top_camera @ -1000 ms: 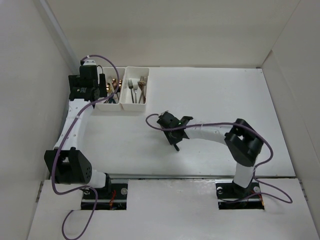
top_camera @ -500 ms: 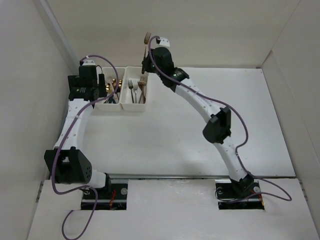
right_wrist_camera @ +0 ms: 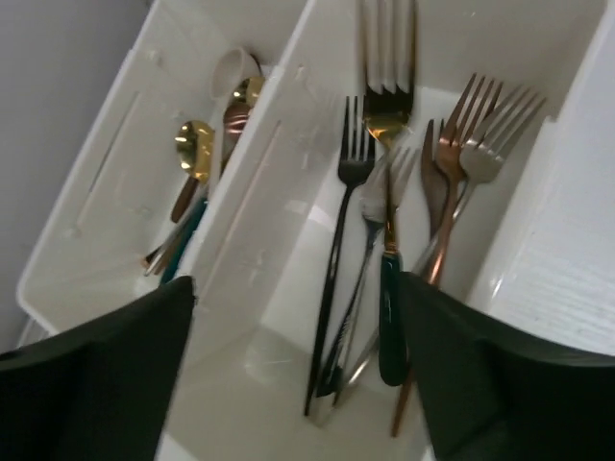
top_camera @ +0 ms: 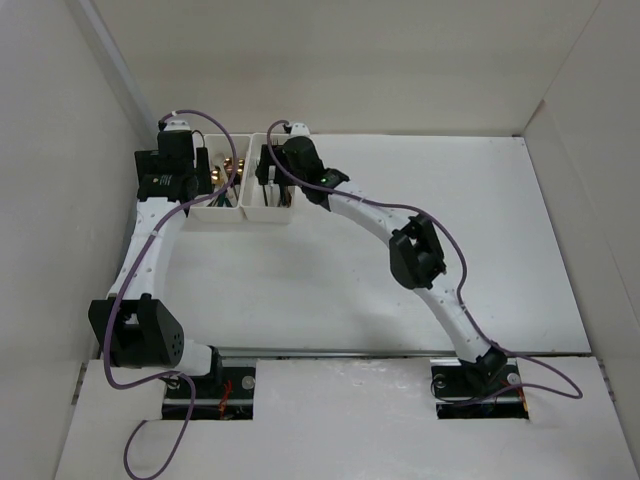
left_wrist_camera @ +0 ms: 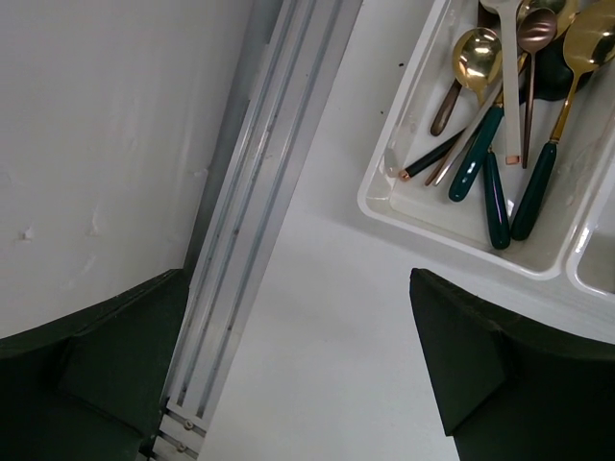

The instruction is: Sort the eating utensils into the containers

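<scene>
Two white containers stand side by side at the back left: the left bin (top_camera: 210, 213) and the right bin (top_camera: 265, 212). The left bin (left_wrist_camera: 452, 226) holds spoons (left_wrist_camera: 478, 58) in gold and copper, some with dark green handles (left_wrist_camera: 495, 206). The right bin (right_wrist_camera: 288, 355) holds several forks: a black one (right_wrist_camera: 336, 279), a copper one (right_wrist_camera: 447, 192) and a gold one with a green handle (right_wrist_camera: 390, 288). My right gripper (right_wrist_camera: 298, 375) hangs open just above these forks (top_camera: 268, 165), holding nothing. My left gripper (left_wrist_camera: 298, 375) is open over bare table beside the left bin's left end (top_camera: 200, 178).
The enclosure's left wall (left_wrist_camera: 106, 134) and a metal rail (left_wrist_camera: 259, 192) run close beside the left gripper. A back wall (top_camera: 330, 60) rises right behind the bins. The white tabletop (top_camera: 420, 200) stretches to the right of the bins.
My right arm swung from mid-table up to the back with a gold fork, came down over the right bin and opened; the fork now lies in it. The left arm stayed put.
</scene>
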